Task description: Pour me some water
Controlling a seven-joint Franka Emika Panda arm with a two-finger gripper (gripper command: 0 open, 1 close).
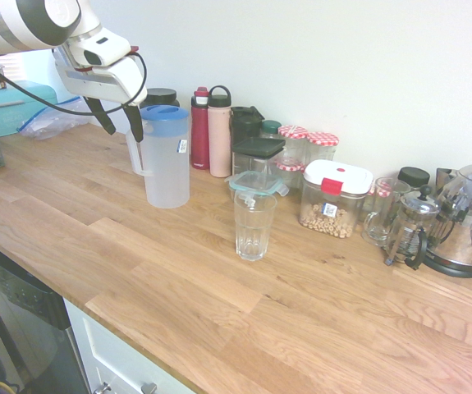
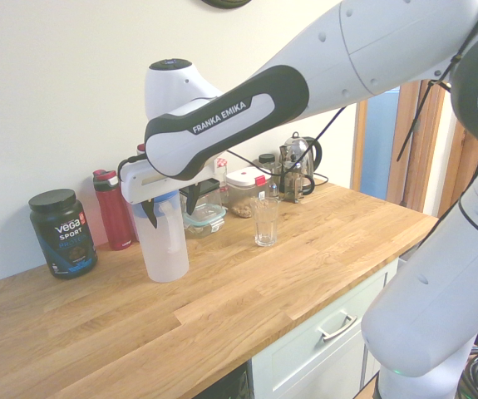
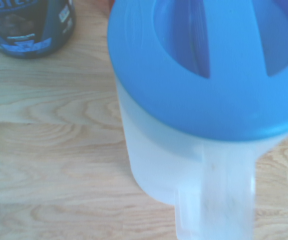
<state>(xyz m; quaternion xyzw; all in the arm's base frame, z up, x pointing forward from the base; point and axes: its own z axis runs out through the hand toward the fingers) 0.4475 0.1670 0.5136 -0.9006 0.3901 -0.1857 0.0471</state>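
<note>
Wooden countertop (image 1: 219, 312) runs along a white wall. On it the frosted jug (image 1: 166, 160) with its blue lid (image 3: 209, 65) stands upright; the water inside cannot be made out. An empty glass (image 1: 253, 223) stands nearby. Above the jug's handle (image 1: 135, 156) the gripper (image 1: 117, 121) hangs tilted downward, jaws apart, holding nothing.

From the first exterior view we look down along the wooden counter (image 1: 219, 279) from its front edge, toward the white wall, with the arm entering from the picture's left. Our second exterior view stands at the counter's opposite end, lower and further back, with the arm coming in from the right. Both share the frosted jug (image 1: 165, 156) and the drinking glass (image 1: 253, 226). From the wrist we look steeply down, close on the jug's blue lid (image 3: 209, 65).
</note>
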